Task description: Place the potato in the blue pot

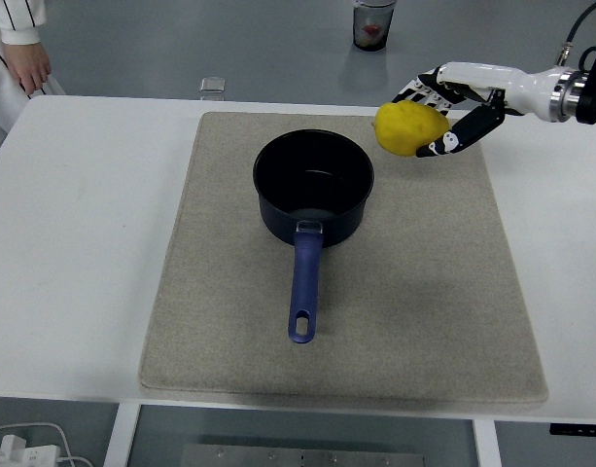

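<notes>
Held the potato [410, 128] clasped in the right hand [445, 119], raised off the mat [424, 321] just right of the blue pot [313, 187], high enough to clear its rim

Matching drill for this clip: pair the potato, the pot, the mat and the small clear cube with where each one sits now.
Things:
1. potato
2. blue pot
3. beige mat
4. clear cube

Places:
A. at the table's far edge, off the mat
B. held in the right hand, raised beside the pot's right rim
C. flat on the white table
D. on the mat, handle toward the near edge

Pairs: 1-B, 2-D, 3-C, 4-A
</notes>
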Robot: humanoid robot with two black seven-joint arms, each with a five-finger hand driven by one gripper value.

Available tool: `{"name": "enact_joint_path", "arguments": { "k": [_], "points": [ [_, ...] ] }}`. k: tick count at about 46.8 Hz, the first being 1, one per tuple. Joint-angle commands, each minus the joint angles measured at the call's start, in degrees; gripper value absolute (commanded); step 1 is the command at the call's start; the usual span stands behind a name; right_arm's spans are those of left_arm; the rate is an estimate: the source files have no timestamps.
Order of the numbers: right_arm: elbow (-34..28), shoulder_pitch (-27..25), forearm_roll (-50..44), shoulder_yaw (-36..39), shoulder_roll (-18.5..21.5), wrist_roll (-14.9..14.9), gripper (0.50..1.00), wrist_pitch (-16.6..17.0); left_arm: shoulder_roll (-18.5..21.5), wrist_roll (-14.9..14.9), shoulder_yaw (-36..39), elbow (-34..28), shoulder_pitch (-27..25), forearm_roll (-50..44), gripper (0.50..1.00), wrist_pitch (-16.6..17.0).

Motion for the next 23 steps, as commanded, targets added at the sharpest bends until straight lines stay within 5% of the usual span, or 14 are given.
{"name": "enact_joint_path", "arguments": {
  "k": [1, 23],
  "points": [
    [-1.2, 1.9, 0.5, -1.8, 1.9, 0.0, 0.500, 0.0, 0.0, 0.0, 0.0, 0.0, 0.0, 0.0, 0.996, 0.0],
    [-4.7, 4.8, 0.9, -6.4, 12.0, 0.1, 0.500, -0.1, 0.0, 0.0, 0.0, -0.1, 0.0, 0.0, 0.996, 0.0]
  ]
}}
